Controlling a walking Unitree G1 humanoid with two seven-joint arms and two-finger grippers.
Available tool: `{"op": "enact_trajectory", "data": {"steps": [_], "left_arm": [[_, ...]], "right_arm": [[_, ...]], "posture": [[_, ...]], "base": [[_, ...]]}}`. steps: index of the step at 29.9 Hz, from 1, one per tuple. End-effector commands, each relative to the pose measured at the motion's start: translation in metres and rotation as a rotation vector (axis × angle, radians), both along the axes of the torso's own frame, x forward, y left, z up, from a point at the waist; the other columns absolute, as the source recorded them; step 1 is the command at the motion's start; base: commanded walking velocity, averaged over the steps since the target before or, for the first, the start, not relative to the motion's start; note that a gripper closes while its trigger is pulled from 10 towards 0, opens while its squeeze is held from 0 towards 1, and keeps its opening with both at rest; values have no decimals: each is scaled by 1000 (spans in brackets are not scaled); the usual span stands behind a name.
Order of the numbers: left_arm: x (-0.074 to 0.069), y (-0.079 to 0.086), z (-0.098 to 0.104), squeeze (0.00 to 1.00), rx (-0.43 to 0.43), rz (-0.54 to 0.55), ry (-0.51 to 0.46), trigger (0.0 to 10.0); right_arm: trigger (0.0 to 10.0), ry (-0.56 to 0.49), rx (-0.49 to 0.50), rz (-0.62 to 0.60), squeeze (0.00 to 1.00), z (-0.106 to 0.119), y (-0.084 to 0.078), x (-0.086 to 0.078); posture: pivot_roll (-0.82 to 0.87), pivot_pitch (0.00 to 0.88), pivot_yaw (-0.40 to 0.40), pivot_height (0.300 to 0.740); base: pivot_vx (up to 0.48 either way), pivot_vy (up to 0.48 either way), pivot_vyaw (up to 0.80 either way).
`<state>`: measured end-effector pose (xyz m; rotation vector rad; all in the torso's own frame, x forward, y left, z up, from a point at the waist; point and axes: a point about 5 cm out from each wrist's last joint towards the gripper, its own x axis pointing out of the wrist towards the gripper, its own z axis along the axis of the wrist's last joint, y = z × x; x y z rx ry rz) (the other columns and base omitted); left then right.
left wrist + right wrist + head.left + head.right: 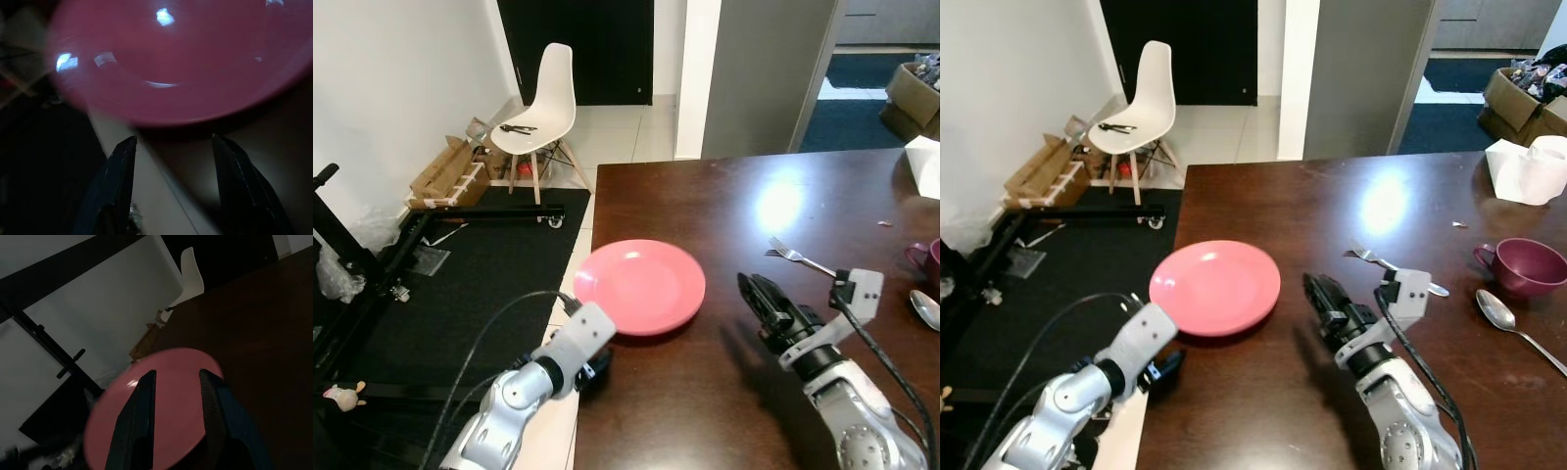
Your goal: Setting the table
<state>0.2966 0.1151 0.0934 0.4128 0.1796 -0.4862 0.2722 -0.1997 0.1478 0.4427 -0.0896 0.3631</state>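
Observation:
A round pink plate (640,285) lies on the dark brown table (724,196), close to its left edge. My left gripper (595,370) hangs at that table edge just short of the plate's near rim; in the left wrist view its fingers (117,181) stand open with the plate (176,58) right ahead. My right gripper (749,287) hovers low over the table to the right of the plate, open and holding nothing, its fingers (142,411) pointing at the plate (110,423). A fork (1383,261), a maroon cup (1526,266) and a spoon (1508,318) lie further right.
White crumpled paper (1533,168) sits at the table's far right. A white chair (543,103), cardboard boxes (445,176) and a black wheeled frame (460,220) on a black mat stand on the floor to the left. A grey wall panel (764,73) rises behind the table.

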Motion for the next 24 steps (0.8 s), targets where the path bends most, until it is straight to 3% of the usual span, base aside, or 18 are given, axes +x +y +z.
{"op": "enact_trajectory", "data": {"steps": [1,2,4,13,19,20,22,24], "left_arm": [[11,11,15,0,-39,85,-69,10000],[20,19,29,0,-69,154,-127,10000],[24,22,36,0,-82,185,-153,10000],[34,25,42,0,-70,216,-186,10000],[33,-4,15,0,-98,145,-88,10000],[34,-25,2,0,-102,105,-31,10000],[35,-38,-6,0,-100,75,9,10000],[35,-42,-9,0,-97,66,23,10000]], "right_arm": [[10000,-15,12,25,0,5,7,0],[10000,-20,14,26,0,7,8,-1],[10000,-20,12,24,0,7,8,-1],[10000,-4,14,19,0,4,9,-4],[10000,1,14,19,0,4,10,-2],[10000,2,17,27,0,4,13,0],[10000,2,19,41,0,4,17,2],[10000,2,19,47,0,5,18,2]], "posture": [[-178,3,150,740],[-182,2,154,740],[-184,1,156,740],[-188,2,161,740],[-186,7,157,740],[-186,11,155,740],[-188,12,154,740],[-188,12,154,740]], "base": [[0,0,0],[0,0,0],[0,0,0],[0,0,0],[0,0,0],[0,0,0],[0,0,0],[0,0,0]]}}
